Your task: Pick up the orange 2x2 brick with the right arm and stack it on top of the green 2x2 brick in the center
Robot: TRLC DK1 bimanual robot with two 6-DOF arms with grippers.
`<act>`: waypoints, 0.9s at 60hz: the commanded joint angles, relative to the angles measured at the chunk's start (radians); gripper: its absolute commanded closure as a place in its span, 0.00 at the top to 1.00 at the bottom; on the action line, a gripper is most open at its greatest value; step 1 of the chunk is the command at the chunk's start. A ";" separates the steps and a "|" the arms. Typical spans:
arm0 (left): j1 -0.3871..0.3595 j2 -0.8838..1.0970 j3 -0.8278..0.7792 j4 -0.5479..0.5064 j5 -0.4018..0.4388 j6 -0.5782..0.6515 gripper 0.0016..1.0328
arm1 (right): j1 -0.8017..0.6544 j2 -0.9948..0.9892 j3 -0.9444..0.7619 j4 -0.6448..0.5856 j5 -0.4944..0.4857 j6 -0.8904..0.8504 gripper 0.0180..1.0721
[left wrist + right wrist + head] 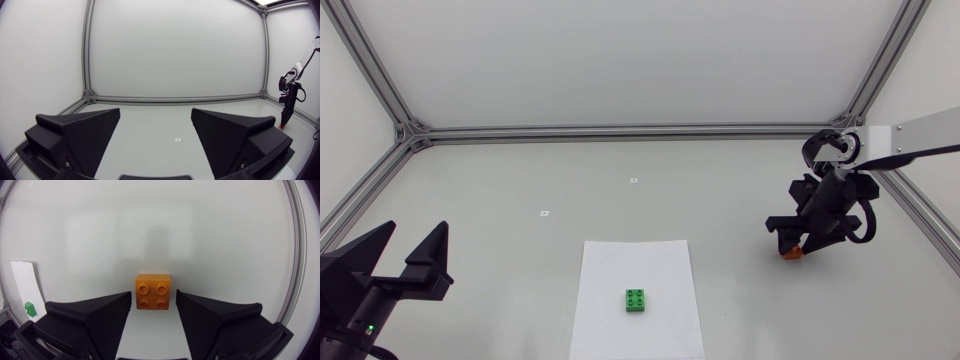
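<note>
The orange 2x2 brick (152,291) lies studs up on the table, just ahead of and between the fingertips of my right gripper (152,302), which is open; a thin gap shows on either side. From above, the right gripper (792,238) hangs over the orange brick (792,255) and covers most of it. The green 2x2 brick (637,300) rests on a white paper sheet (650,260) in the middle, and shows small beside the right gripper as the green brick (31,309). My left gripper (417,238) stands open and holds nothing at the near left.
Aluminium frame rails (620,132) run along the table's back and sides, with the right rail close behind my right arm (920,135). Two small marks (633,181) dot the tabletop. The left wrist view shows my left gripper (155,120) and, far off, the right arm (288,97).
</note>
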 commanded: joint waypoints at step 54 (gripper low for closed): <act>0.004 -0.008 -0.041 -0.015 0.004 0.013 0.96 | -0.007 -0.013 -0.029 0.036 0.012 -0.021 0.56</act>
